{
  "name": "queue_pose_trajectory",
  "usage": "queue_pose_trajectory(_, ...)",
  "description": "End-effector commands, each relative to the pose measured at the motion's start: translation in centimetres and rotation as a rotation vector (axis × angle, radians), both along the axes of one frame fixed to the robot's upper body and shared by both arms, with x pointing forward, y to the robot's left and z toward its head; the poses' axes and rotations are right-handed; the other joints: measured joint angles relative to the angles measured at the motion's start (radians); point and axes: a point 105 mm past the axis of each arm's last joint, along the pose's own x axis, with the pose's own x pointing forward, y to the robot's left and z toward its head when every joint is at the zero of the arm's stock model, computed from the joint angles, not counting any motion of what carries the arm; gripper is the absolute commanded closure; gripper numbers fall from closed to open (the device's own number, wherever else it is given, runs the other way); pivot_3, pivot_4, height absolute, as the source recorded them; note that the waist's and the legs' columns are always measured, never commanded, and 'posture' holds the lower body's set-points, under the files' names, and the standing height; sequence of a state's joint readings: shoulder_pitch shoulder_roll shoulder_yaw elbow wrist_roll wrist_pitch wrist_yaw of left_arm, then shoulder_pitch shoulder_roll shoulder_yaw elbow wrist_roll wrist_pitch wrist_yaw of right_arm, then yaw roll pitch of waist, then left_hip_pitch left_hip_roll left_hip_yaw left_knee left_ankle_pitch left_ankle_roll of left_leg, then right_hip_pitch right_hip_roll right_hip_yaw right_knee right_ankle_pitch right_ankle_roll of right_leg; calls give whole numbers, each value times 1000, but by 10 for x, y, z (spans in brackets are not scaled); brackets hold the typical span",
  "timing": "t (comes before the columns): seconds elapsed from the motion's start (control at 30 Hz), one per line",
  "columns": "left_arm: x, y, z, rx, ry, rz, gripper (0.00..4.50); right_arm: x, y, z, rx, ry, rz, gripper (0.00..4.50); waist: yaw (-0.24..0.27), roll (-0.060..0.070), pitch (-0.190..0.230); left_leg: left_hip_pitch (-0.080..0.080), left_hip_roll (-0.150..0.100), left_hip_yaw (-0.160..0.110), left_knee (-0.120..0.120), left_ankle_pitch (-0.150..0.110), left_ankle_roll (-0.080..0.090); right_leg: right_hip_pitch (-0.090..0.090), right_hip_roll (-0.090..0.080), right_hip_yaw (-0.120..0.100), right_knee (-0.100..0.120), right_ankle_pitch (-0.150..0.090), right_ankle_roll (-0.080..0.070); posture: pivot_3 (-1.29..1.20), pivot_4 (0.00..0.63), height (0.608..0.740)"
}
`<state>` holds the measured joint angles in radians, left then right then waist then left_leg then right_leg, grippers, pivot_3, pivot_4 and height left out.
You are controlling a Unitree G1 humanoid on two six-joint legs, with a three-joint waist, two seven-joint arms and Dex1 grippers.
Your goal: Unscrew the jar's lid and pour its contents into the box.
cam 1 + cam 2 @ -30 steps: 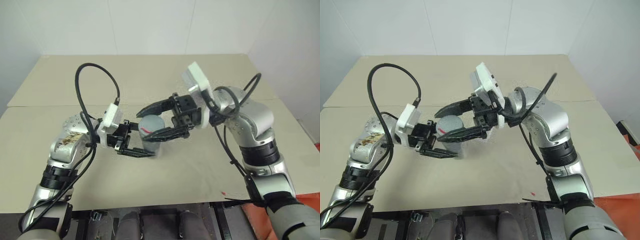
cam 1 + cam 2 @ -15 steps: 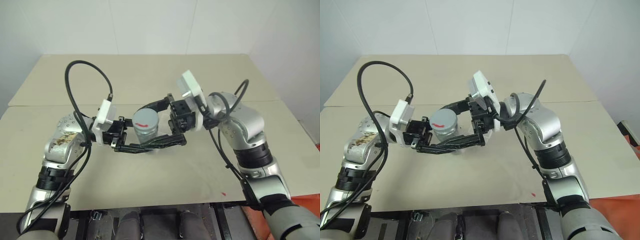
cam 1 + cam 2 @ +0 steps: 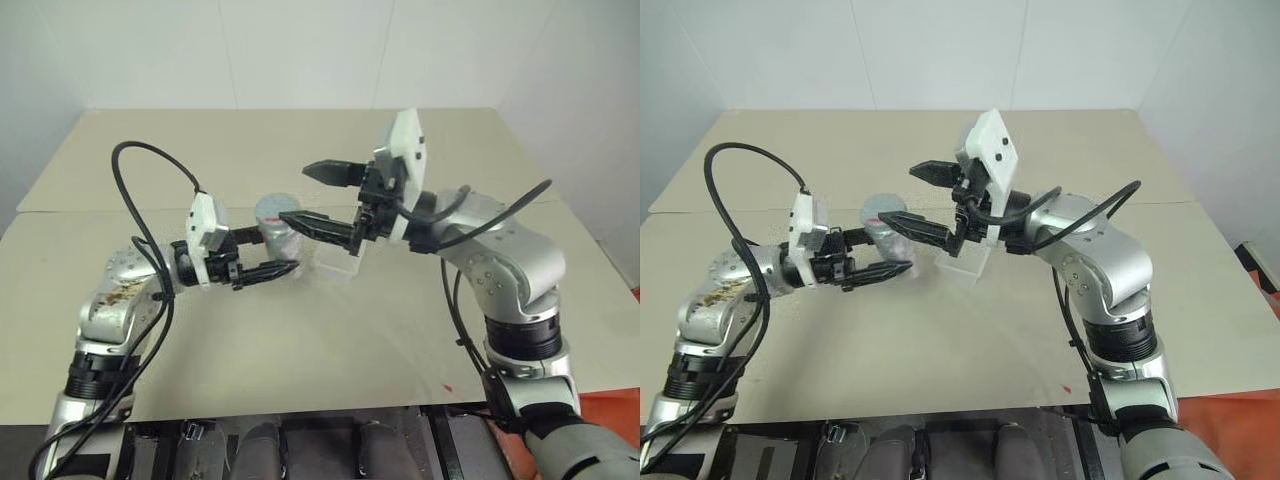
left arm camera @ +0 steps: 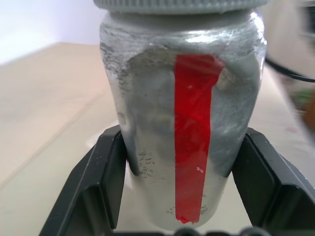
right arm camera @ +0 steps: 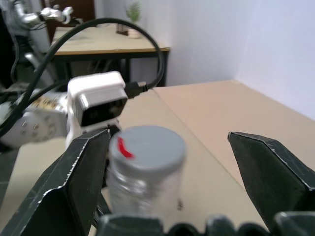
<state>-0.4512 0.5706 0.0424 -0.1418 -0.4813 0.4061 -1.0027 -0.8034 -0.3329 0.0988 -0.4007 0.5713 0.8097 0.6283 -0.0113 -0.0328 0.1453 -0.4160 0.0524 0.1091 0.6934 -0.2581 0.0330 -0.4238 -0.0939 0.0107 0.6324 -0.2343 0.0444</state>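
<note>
From the head views, the jar (image 3: 275, 226) is seen pinched upright by the left gripper (image 3: 272, 270) above the table (image 3: 300, 340), left of the box (image 3: 338, 262). In the right wrist view, the right gripper (image 5: 172, 162) is spread wide, the lid (image 5: 147, 143) still on

You have a beige table (image 3: 300, 340) against plain white walls (image 3: 300, 50). Beyond it, a dark-legged desk (image 5: 106, 46) bearing a small plant (image 5: 133, 12).
</note>
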Motion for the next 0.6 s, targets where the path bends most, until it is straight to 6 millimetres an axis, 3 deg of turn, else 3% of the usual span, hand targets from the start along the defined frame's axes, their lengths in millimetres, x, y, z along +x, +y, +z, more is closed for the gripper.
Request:
queue_pose_trajectory(0.03, 3, -8, 12, -15, -64, 74, 1717, -1, 10, 5, -16, -41, -102, 49, -1, 0, 0, 0, 0, 0, 0, 0, 0, 0, 0, 0, 0, 0, 0, 0, 150, 740)
queue_pose_trajectory(0.37, 1, -11, 8, -6, -74, 134, 1717, 21, 18, 3, -31, -29, -278, 49, -2, 0, 0, 0, 0, 0, 0, 0, -1, -1, 0, 0, 0, 0, 0, 0, 150, 740)
queue_pose_trajectory(0.5, 1, -11, 9, -5, -75, 133, 1717, 21, 18, 4, -38, -37, -272, 49, -1, 0, 0, 0, 0, 0, 0, 0, -1, 0, 0, 0, -1, 0, 0, 0, 150, 740)
queue_pose_trajectory(0.6, 0, -11, 9, -5, -75, 133, 1717, 18, 20, 2, -47, -40, -254, 632, -1, 0, 0, 0, 0, 0, 0, 0, 0, 0, 0, 0, -1, 0, 0, 0, 150, 740)
